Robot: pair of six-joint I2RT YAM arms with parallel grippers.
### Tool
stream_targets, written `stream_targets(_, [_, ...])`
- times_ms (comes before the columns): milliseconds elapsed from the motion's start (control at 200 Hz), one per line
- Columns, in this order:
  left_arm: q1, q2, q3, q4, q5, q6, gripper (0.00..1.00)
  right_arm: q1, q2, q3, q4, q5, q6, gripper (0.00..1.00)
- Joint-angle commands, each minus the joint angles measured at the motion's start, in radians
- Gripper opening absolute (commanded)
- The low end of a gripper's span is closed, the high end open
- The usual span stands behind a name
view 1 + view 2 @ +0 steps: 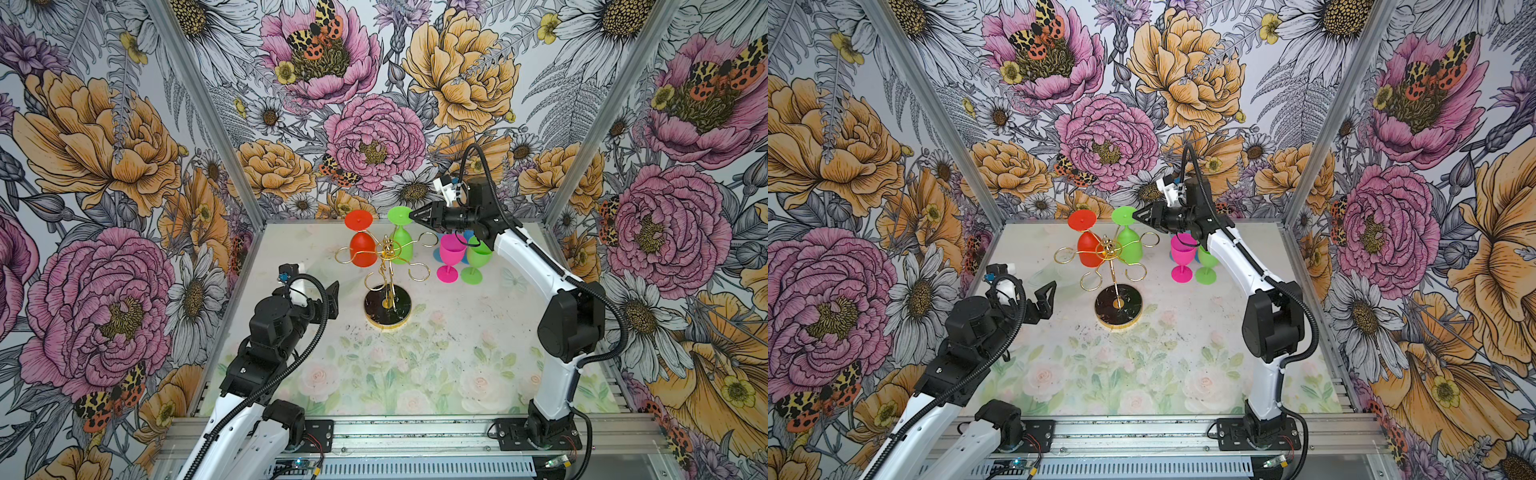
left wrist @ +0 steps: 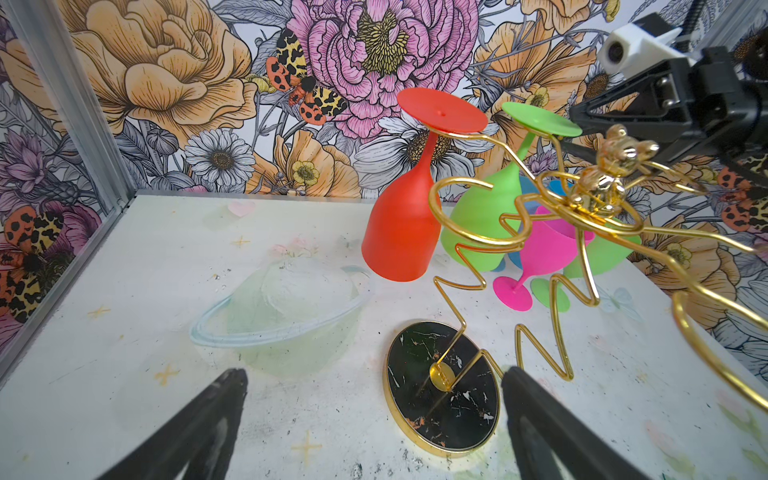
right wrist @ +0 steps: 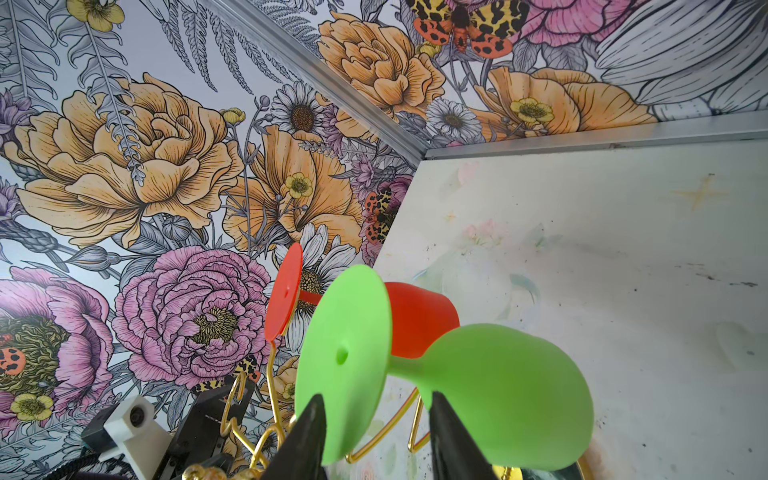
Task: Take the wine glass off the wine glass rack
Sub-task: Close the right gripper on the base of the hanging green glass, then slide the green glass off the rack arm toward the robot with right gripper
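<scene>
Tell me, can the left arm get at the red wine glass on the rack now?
Probably yes. The left end effector is open beside the wine glass rack, and the red wine glass hangs on that side, with nothing between them in the left wrist view.

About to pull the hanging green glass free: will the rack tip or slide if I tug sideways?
Probably tippy: the wine glass rack is tall thin wire on a small round base. The red glass and green glass both hang on its far side, so weight looks lopsided. The open left gripper isn't touching it, so it may shift.
</scene>
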Motion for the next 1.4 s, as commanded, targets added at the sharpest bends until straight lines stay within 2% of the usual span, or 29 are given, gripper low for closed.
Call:
stream_targets(0, [0.009,-0.010,-0.014,0.017,0.019,-0.008,0.97,0.009,0.023,0.041,0.047,-0.020,0.017,0.37])
stream_targets(350, [0.010,-0.013,-0.013,0.017,0.020,-0.007,0.97,0.011,0.044,0.053,0.073,-0.038,0.049,0.29])
stream_targets(575, [0.012,-0.010,-0.013,0.017,0.022,-0.007,0.97,0.010,0.034,0.057,0.075,-0.046,0.055,0.16])
stream_targets(901, [0.018,-0.006,-0.012,0.019,0.027,-0.009,0.97,0.016,0.009,0.057,0.080,-0.069,0.065,0.05])
stream_targets(1116, [0.022,-0.005,-0.013,0.021,0.032,-0.011,0.97,0.021,0.000,0.060,0.084,-0.095,0.075,0.00])
stream_targets(1391, [0.024,-0.005,-0.013,0.022,0.033,-0.010,0.97,0.026,-0.029,0.043,0.083,-0.111,0.073,0.00])
